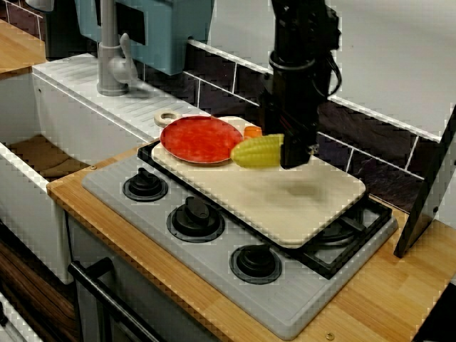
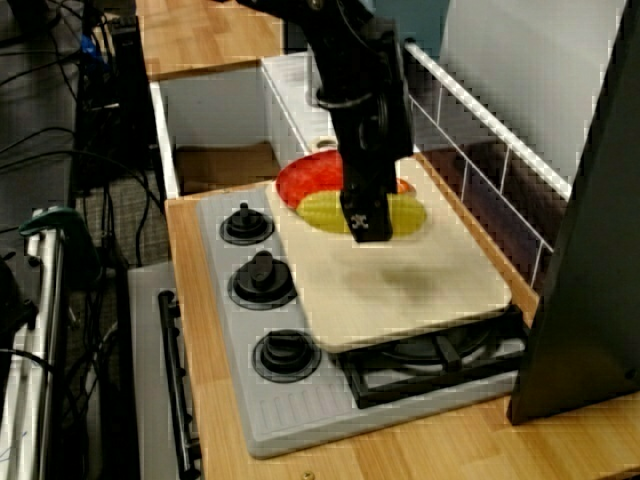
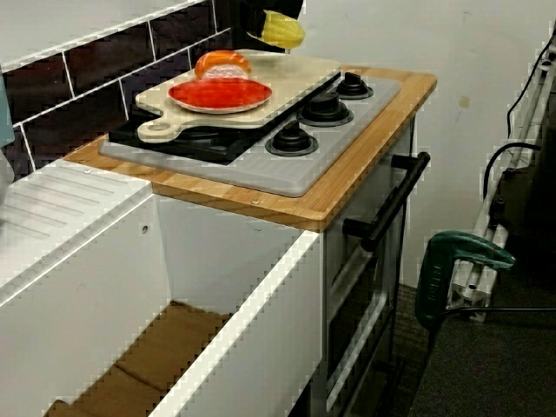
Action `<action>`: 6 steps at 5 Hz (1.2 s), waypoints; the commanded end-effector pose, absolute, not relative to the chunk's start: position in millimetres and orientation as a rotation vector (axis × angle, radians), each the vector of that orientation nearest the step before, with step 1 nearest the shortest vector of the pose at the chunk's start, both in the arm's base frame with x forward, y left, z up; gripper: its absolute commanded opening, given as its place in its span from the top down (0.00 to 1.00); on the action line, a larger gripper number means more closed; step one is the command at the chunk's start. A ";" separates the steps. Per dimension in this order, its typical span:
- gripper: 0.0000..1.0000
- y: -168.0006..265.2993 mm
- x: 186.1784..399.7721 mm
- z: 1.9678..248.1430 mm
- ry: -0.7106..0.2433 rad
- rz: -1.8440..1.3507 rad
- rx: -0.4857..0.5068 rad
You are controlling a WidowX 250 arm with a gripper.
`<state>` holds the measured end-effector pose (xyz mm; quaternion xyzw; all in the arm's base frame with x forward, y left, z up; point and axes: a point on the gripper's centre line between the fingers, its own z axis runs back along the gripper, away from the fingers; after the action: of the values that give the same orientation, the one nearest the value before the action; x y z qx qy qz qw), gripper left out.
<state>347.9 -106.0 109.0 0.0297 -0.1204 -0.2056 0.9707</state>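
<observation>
Gripper (image 1: 293,155), black and hanging straight down from a thick black arm, is clamped on a corn cob (image 1: 256,151). Its fingers (image 1: 292,146) are mostly lost against the dark housing, so the gap between them cannot be read, but the cob hangs above the board with nothing else bearing it.

The corn cob is pale yellow, going greenish toward its rounded tip. It is stubby, shows faint rows of kernels, and lies level. In the view facing the tiled wall it sticks out at 9 o'clock from the gripper, with its other end hidden behind the fingers. In the view from the stove's end the gripper (image 2: 368,225) crosses its middle, and yellow shows at both 9 and 3 o'clock of it. In the low view from beside the sink, only the cob (image 3: 282,30) and a scrap of the black gripper at its 11 o'clock reach in from the top edge.

A soft shadow lies on the cutting board (image 1: 306,206) at 6 o'clock of the gripper, so the cob is clear of the wood. The board rests across the far burners of a grey stove (image 1: 222,251). A red plate (image 1: 201,139) sits on the board at 9 o'clock of the cob, its rim just beside the cob's tip in that view. An orange thing (image 1: 252,131) shows at 12 o'clock of the cob, behind the plate.
</observation>
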 end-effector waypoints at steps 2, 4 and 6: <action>1.00 -43.1 338.4 137.1 -0.327 -0.232 0.051; 1.00 -26.1 345.5 133.1 -0.344 -0.168 0.064; 1.00 -13.3 354.9 119.6 -0.324 -0.149 0.101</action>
<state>351.3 -14.9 105.0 0.0479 -0.1340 -0.0778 0.9868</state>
